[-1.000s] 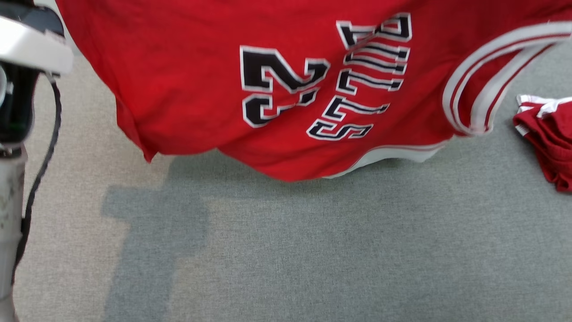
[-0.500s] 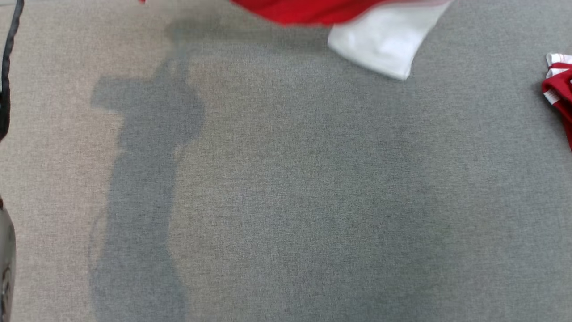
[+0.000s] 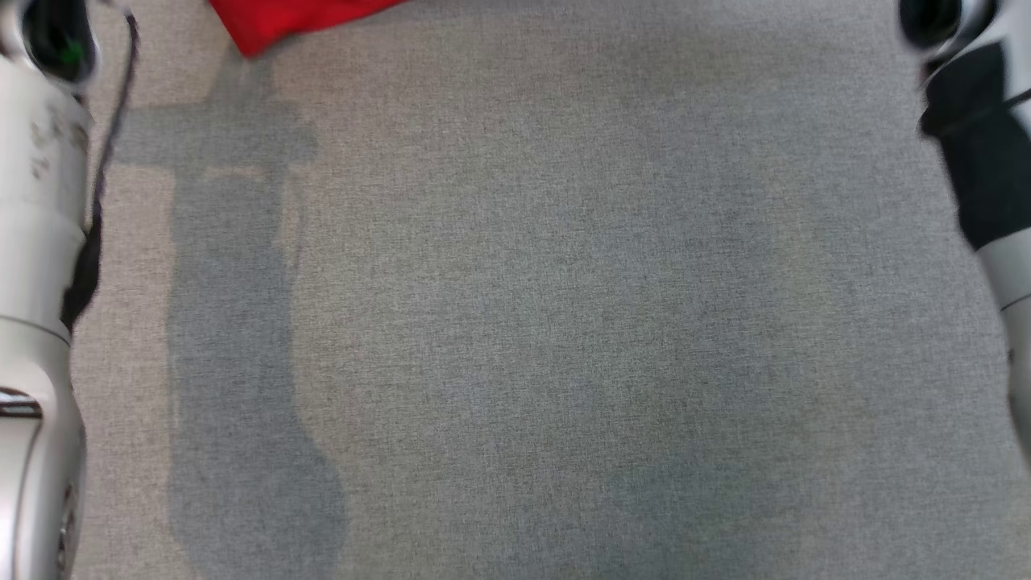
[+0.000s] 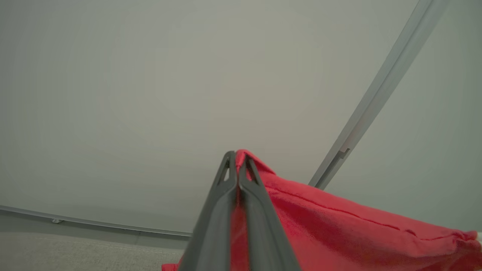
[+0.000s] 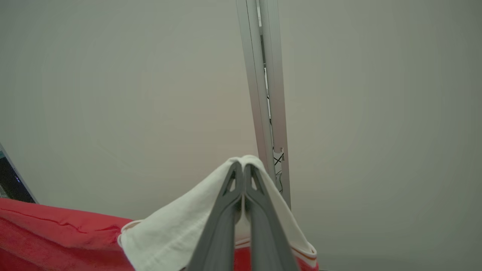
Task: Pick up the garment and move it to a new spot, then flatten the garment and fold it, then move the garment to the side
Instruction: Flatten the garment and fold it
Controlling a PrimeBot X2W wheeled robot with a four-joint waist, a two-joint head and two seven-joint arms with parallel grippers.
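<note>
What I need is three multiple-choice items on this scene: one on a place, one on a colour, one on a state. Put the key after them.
1. In the head view, where does the red garment show?
A. centre
B. top left edge
C. bottom right corner

2. What colour is the part of it pinched in the right tool?
A. white
B. blue
C. black

3. How does the left tool stand?
A. wide open
B. shut on nothing
C. shut on the garment

Key:
1 B, a red corner pokes in at the top left of the head view.
2 A, white cloth drapes over that tool in the right wrist view.
3 C, its jaws meet with red cloth pinched between them.
</note>
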